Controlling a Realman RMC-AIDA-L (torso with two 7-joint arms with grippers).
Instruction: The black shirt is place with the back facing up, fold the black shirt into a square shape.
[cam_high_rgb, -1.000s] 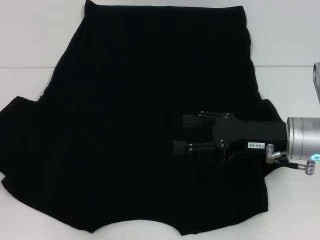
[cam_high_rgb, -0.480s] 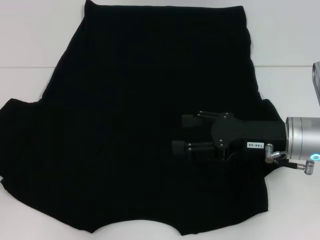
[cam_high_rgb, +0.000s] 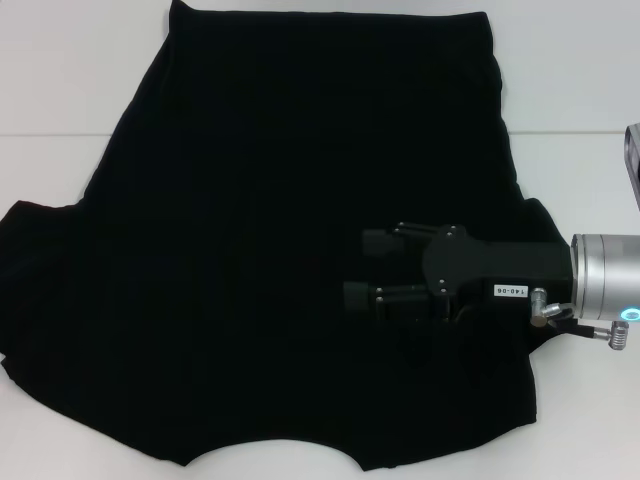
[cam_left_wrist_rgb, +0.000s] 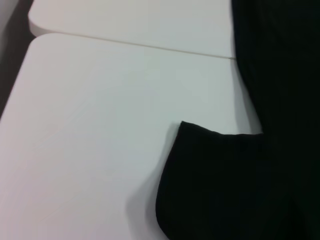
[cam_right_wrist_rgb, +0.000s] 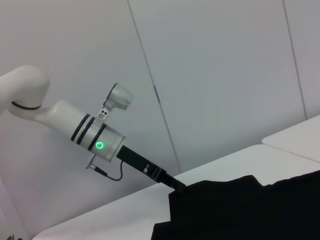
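Note:
The black shirt (cam_high_rgb: 280, 200) lies spread flat over the white table (cam_high_rgb: 60, 80), hem at the far side and both sleeves near me. My right gripper (cam_high_rgb: 365, 268) reaches in from the right, low over the shirt's right half, and stands open, its two fingers apart and pointing left. The left wrist view shows the left sleeve (cam_left_wrist_rgb: 240, 185) lying on bare table (cam_left_wrist_rgb: 100, 125). In the right wrist view my left gripper (cam_right_wrist_rgb: 172, 183) sits at the far edge of the shirt (cam_right_wrist_rgb: 250, 210), right against the fabric. The left arm is outside the head view.
A seam (cam_high_rgb: 50, 135) between two tabletops crosses behind the shirt. Bare white table shows to the left, the right and at the front corners. A plain wall (cam_right_wrist_rgb: 225, 75) stands behind the left arm.
The right gripper has stayed still over the shirt. The left sleeve's upper edge has shifted a little toward the left.

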